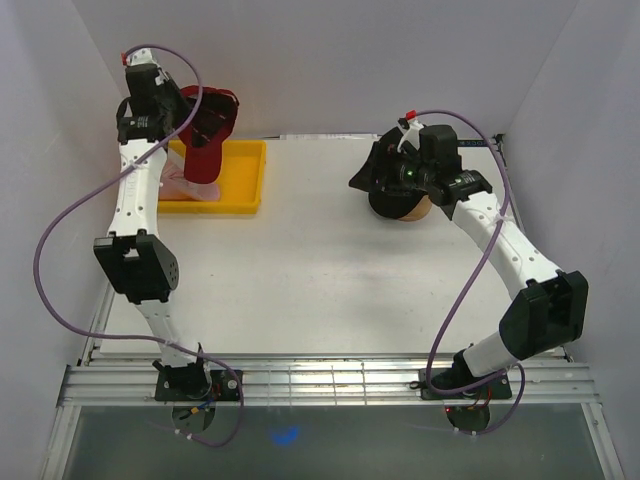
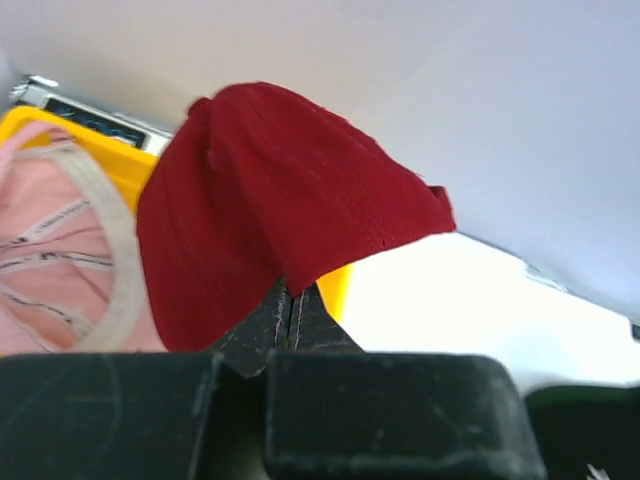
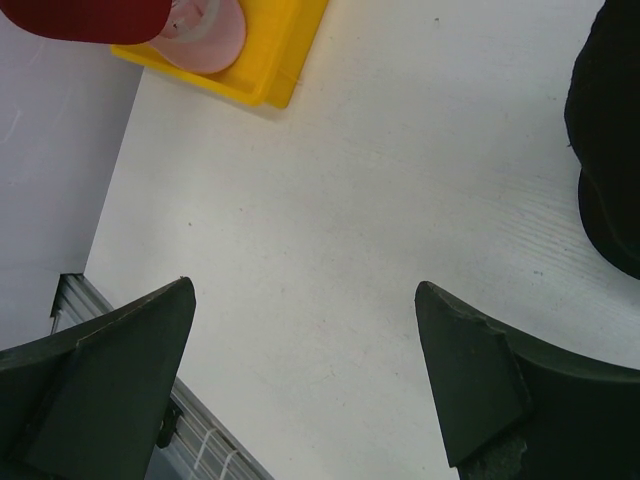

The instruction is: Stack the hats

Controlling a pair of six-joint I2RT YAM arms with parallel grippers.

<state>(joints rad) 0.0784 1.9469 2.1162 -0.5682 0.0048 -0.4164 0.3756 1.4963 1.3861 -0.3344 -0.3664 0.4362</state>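
Two arms are on your rig, one hand each; entries below by count.

Hats, four countable: one dark red, one pink, one black, one tan. Under the right wrist the dark mass may be more than one hat; from above you cannot separate it.

1. Dark red hat: your left hand has its fingers pressed together on a fold of the fabric. The crown drapes over the fingertips and the hat hangs off the hand, clear of the surface, over the far side of the tray. Whether it brushes the pink hat cannot be told.

2. Pink hat: lies inside the one yellow tray, opening up, with the pale inner band and printed seam tape showing. The tray sits at the far left corner of the surface.

3. Black hat: sits at the far right of the surface on a tan hat, of which only a sliver shows below the black hat's edge.

Your right hand: fingers spread wide, nothing between them, only bare white surface. It hangs just beside the black hat, which fills the right edge of the wrist view. In the overhead view the wrist covers most of that hat.

Red hat and black hat are well apart.
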